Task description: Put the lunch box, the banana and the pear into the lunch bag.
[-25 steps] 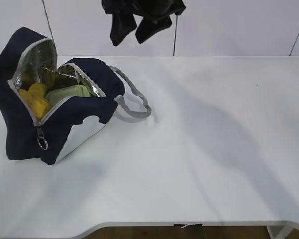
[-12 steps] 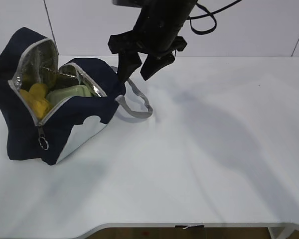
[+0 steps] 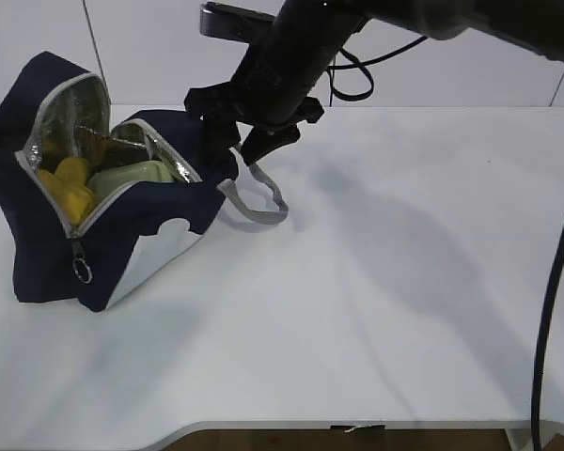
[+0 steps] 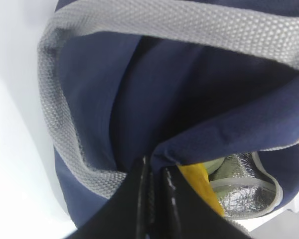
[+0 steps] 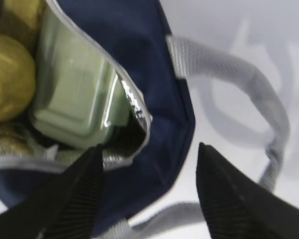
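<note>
Navy lunch bag (image 3: 122, 211) gapes: our left gripper (image 4: 154, 174) pinches its rim (image 4: 229, 132) apart; right gripper (image 5: 149, 174), spread, straddles the opposite wall above the lunch box (image 5: 74, 99).

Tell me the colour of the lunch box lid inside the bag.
Pale sage green. The lunch box lid shows best in the right wrist view.

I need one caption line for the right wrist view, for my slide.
Open right tool straddling the navy lunch bag wall, with the green-lidded lunch box already inside.
</note>
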Controlling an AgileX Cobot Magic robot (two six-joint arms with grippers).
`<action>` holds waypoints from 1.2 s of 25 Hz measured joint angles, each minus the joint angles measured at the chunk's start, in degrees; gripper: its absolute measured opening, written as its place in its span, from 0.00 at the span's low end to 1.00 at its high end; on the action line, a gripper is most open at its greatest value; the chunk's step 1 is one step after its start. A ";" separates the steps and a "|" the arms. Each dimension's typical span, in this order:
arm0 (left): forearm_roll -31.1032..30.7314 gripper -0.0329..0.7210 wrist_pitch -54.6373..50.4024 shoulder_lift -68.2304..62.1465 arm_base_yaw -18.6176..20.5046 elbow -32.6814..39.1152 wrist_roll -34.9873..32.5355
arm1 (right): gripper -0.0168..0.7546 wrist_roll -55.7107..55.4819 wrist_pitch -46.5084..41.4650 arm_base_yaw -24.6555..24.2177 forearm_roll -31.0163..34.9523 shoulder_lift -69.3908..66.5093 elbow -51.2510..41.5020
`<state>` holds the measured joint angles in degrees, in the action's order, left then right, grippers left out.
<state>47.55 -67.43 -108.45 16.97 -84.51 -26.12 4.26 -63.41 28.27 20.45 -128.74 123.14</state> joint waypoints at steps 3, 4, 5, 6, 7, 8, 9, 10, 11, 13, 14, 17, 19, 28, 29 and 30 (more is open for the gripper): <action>0.00 0.06 0.00 0.00 0.00 0.00 0.00 | 0.63 0.00 2.20 0.00 0.91 -1.30 0.00; 0.00 0.06 0.00 0.00 0.00 0.00 0.00 | 0.63 0.00 2.56 0.00 0.91 -1.93 0.00; 0.00 0.06 0.00 0.00 0.00 0.00 0.00 | 0.63 0.00 2.80 0.00 0.91 -2.49 0.00; 0.00 0.06 0.00 0.00 0.00 0.00 0.00 | 0.63 0.00 2.79 0.00 0.91 -3.03 0.00; 0.00 0.06 0.00 0.00 0.00 0.00 0.00 | 0.63 0.00 2.79 0.00 0.91 -3.40 0.00; 0.00 0.06 0.00 0.00 0.00 0.00 0.00 | 0.63 0.00 2.79 0.00 0.79 -3.69 0.00; 0.00 0.06 0.00 0.00 0.00 0.00 0.00 | 0.63 0.00 2.79 0.00 0.79 -3.82 0.00; -0.12 0.06 0.00 0.00 0.00 0.00 0.00 | 0.63 0.00 2.79 0.00 0.70 -3.87 0.00; -0.12 0.06 0.00 0.00 0.00 0.00 0.00 | 0.63 0.00 2.79 0.00 0.70 -3.87 0.00; -0.12 0.06 0.00 0.00 0.00 0.00 0.00 | 0.63 0.00 2.79 0.00 0.82 -3.96 0.00; -0.22 0.06 0.00 0.00 0.00 0.00 0.00 | 0.63 0.00 2.79 0.00 0.95 -4.10 0.00; -0.22 0.06 0.00 0.00 0.00 0.00 0.00 | 0.57 0.00 2.68 0.00 1.48 -4.44 0.00; -0.22 0.06 0.00 0.00 0.00 0.00 0.00 | 0.46 0.00 2.24 0.00 1.60 -4.83 0.00; -0.23 0.06 -1.05 0.00 -0.10 0.00 0.00 | 0.03 0.00 -3.78 0.00 -2.01 -6.32 2.43; -0.06 0.06 -1.17 0.00 -0.10 0.00 0.00 | 0.03 0.00 -4.64 0.11 -3.19 -6.32 3.31; 0.21 0.06 -1.28 0.00 -0.10 0.00 0.00 | 0.03 0.00 -5.09 0.22 -3.83 -6.16 3.97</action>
<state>47.76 -68.71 -108.45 16.87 -84.51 -26.12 4.26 -68.51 28.49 16.62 -134.90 127.11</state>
